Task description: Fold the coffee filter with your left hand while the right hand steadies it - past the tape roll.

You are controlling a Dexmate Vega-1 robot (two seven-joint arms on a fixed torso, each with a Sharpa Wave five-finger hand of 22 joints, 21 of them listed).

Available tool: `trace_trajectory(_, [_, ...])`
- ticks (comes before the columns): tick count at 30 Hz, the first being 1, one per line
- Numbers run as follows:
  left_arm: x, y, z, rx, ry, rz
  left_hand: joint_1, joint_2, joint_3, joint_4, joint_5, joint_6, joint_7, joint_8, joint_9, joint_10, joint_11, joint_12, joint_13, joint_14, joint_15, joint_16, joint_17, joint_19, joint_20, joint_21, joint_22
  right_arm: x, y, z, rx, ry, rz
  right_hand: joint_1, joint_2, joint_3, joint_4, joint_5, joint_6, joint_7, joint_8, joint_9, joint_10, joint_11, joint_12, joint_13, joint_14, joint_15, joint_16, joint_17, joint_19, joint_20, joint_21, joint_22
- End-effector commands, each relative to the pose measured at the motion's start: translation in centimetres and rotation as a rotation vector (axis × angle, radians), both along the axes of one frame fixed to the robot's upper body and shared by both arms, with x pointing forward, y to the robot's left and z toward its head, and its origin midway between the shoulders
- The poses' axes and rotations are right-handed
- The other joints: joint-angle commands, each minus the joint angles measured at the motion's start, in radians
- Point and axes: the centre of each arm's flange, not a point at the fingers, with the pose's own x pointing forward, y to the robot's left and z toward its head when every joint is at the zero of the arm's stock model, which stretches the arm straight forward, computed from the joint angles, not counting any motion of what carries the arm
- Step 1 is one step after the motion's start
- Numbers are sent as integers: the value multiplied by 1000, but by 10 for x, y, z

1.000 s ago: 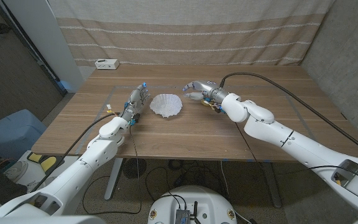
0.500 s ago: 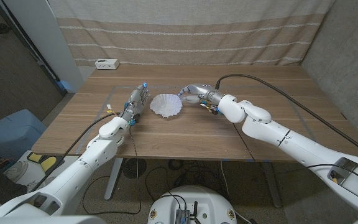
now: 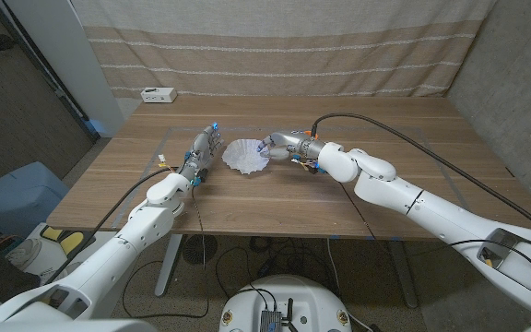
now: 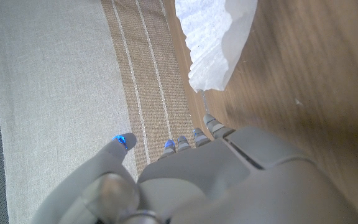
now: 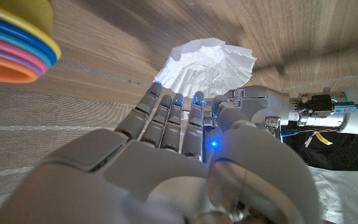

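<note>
Coffee filter (image 3: 246, 155), unfolded, between both hands.
Right hand (image 3: 275, 145), fingers apart, touches its 3 o'clock rim; left hand (image 3: 203, 146), empty and spread, waits just beside at 9 o'clock.

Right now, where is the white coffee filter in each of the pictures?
Head view: the coffee filter lies on the table's middle, between the left hand and the right hand.
Left wrist view: the filter shows beyond the left hand's fingers.
Right wrist view: the filter shows just past the right hand's fingers.
Shared landmark: the striped curtain.

one coffee filter (image 3: 246, 155), one white box (image 3: 158, 94), two hands (image 3: 204, 148)
</note>
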Motion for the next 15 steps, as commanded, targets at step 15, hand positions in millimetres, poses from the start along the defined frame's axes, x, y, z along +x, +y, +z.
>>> trace_trajectory(15, [-3, 0, -2, -1, 6, 4, -3, -7, -3, -1, 2, -28, 4, 1, 4, -10, 0, 3, 5, -40, -24, 4, 2, 3, 1, -5, 5, 14, 4, -18, -81, 66, -32, 13, 0, 3, 15, 5, 18, 4, 1, 5, 24, 13, -3, 6, 16, -12, 10, 10, 6, 1, -5, 4])
